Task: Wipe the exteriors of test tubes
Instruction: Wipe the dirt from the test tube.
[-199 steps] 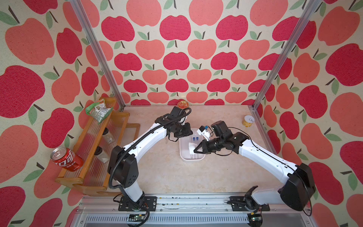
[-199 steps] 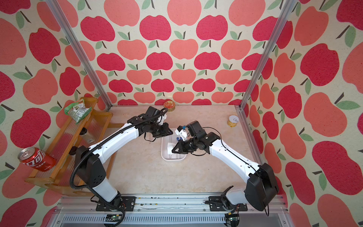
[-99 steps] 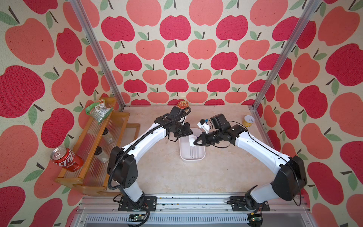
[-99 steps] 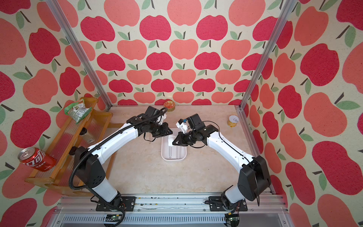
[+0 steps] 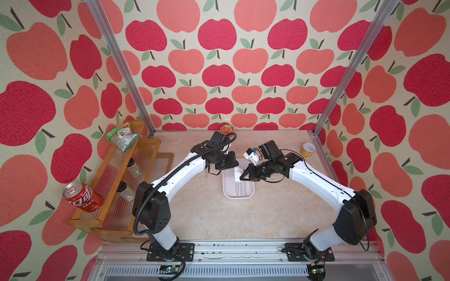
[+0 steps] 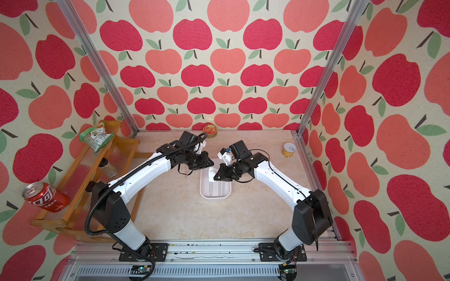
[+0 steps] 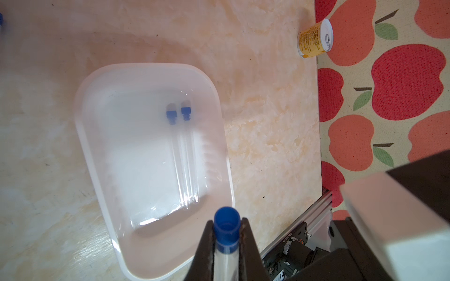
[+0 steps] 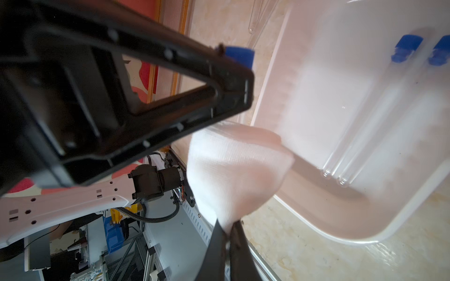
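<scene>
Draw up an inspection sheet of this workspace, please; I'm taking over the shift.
Surface: beige marbled tabletop.
Job's things: two capped test tubes lie side by side in white tray.
Clutter: yellow can, red tin, wooden rack bearing cola can and snack bag.
Grippers: left gripper shut on third tube; right gripper shut on white cloth.
Cables: black conduit along left arm.
Surroundings: apple-print walls.

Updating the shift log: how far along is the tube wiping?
Done: perhaps the loose tube outside the white tray; wiped or not, unclear. In hand: the left gripper clamps a blue-capped tube, the right gripper pinches the white cloth close by. Left: two tubes lying in the tray.
</scene>
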Robot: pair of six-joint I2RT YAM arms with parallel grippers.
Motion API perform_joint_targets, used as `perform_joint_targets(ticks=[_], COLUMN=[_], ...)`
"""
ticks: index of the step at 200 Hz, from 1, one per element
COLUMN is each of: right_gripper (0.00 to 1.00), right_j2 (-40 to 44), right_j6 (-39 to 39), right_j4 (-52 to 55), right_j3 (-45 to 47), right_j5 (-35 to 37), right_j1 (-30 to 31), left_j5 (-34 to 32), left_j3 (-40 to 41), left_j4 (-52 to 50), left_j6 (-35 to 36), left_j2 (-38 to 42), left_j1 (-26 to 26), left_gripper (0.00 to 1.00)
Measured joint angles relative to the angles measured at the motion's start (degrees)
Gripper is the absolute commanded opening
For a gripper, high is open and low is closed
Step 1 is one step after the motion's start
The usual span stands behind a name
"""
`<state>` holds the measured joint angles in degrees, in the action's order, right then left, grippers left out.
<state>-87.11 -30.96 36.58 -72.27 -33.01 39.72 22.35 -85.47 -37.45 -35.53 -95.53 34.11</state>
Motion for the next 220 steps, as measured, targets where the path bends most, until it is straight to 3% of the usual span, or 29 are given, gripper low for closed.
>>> perform_joint_targets(ticks=[46,86,174,220], right_gripper=[0.0,0.0,0.0,0.0], right_j2=[4.3,5.0,-4.9,-5.8], right_j6=[0.0,0.0,1.2,1.4], right_j4=[1.3,2.2,3.1,2.8], right_j3=[6.3,7.0,-5.0,-5.6], right_j5=[1.7,3.1,4.3,4.3], right_j1=[4.8,4.7,0.6,0.8], left_j5=[0.0,0.0,0.0,0.0], left_j3=[-0.8,-1.1,-1.1,-0.9], left_j4=[-0.2,-0.2,-0.2,-0.1], left_j6=[0.0,0.0,0.0,0.0], left_j2=[0.0,0.0,0.0,0.0], left_j1=[-0.2,-0.2,-0.2,-0.2], left_gripper=[0.12,0.12,0.12,0.12])
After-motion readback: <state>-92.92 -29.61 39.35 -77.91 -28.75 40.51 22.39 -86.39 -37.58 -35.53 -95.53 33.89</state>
